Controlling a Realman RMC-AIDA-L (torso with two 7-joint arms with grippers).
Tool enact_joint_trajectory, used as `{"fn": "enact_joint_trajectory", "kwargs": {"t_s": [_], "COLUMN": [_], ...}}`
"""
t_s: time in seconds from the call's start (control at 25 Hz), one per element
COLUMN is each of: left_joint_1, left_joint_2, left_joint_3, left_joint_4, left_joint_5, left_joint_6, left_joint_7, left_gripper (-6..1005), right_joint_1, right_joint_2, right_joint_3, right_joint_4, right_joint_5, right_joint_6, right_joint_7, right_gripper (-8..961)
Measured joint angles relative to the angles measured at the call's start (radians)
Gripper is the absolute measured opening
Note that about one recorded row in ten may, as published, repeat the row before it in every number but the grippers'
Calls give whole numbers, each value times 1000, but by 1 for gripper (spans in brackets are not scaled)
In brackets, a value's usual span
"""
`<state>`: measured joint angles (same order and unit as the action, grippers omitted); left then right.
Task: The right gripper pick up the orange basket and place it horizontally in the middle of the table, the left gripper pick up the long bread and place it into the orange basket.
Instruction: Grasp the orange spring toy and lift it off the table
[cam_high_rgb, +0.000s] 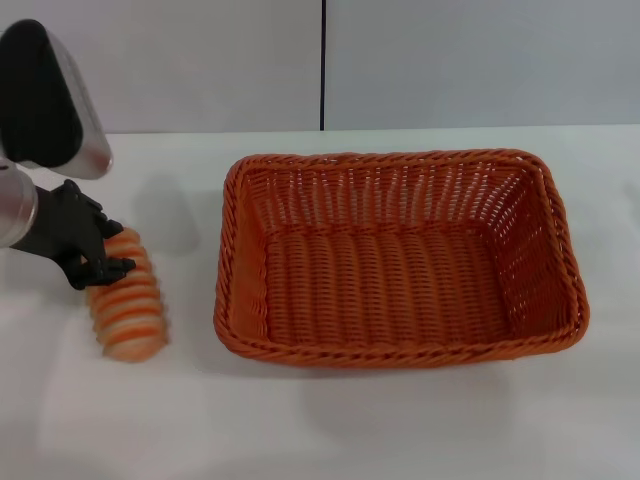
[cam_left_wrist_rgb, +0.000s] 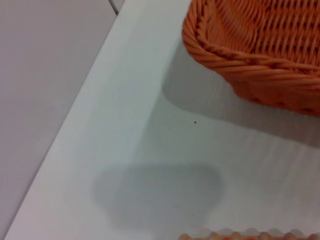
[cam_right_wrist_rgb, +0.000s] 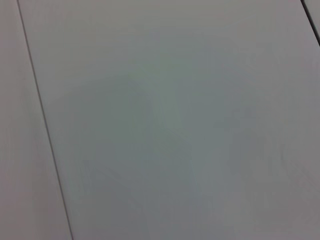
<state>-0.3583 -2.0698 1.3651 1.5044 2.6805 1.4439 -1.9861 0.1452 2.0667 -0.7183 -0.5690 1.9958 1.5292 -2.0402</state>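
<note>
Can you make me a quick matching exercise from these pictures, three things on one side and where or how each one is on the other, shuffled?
Column one:
1. orange basket
2. long bread
3. left gripper

Column two:
A. end effector at the far end of the striped loaf
B. sits empty in the middle of the table
C. lies on the tabletop on the robot's left of the wicker

Pairs: 1-B, 2-C, 3-A
</note>
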Motion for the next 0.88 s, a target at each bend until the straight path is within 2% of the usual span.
{"fn": "enact_joint_trajectory", "kwargs": {"t_s": [0.32, 0.52, 0.88], "left_joint_1": [-2, -6, -24], "left_joint_2": [0, 0, -2], "left_joint_3": [36, 51, 76], "left_joint_4": [0, -5, -39], "left_joint_5": [22, 46, 77], "left_joint_6": [6, 8, 0], "left_joint_7": [12, 11, -1], "left_gripper": [415, 254, 255], "right_joint_1": [-2, -1, 11], "right_joint_2": [-1, -1, -7], "right_joint_3": [2, 2, 3], "right_joint_4": [0, 0, 26], "right_joint_5": [0, 0, -1], "right_joint_6": [-1, -4, -11], "right_joint_7": [-3, -7, -16], "right_gripper": [411, 411, 411]}}
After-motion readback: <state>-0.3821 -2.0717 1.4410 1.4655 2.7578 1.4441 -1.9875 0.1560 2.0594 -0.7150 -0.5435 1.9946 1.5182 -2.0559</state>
